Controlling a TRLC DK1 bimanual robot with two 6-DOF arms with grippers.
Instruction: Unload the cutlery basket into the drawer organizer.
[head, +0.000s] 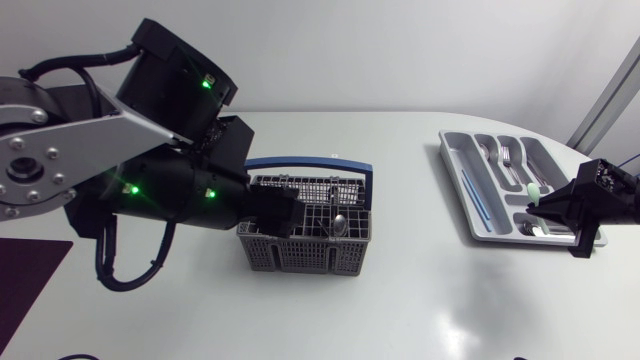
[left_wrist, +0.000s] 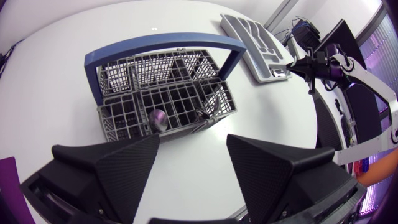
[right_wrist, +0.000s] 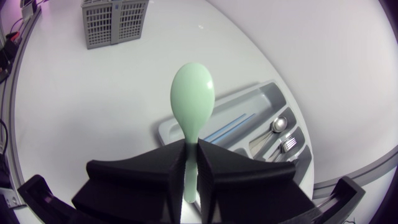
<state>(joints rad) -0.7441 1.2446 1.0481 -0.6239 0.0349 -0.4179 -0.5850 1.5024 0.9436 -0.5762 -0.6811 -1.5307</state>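
The grey cutlery basket with a blue handle stands mid-table; a metal spoon stands in it. My left gripper hovers at the basket's left side. In the left wrist view it is open and empty, the basket just ahead, with the spoon and a dark utensil inside. My right gripper is shut on the handle of a pale green spoon, bowl pointing up, above the near end of the grey drawer organizer.
The organizer lies at the table's right and holds a metal spoon, a fork and a thin blue piece. White tabletop stretches between basket and organizer. A dark mat lies at the front left corner.
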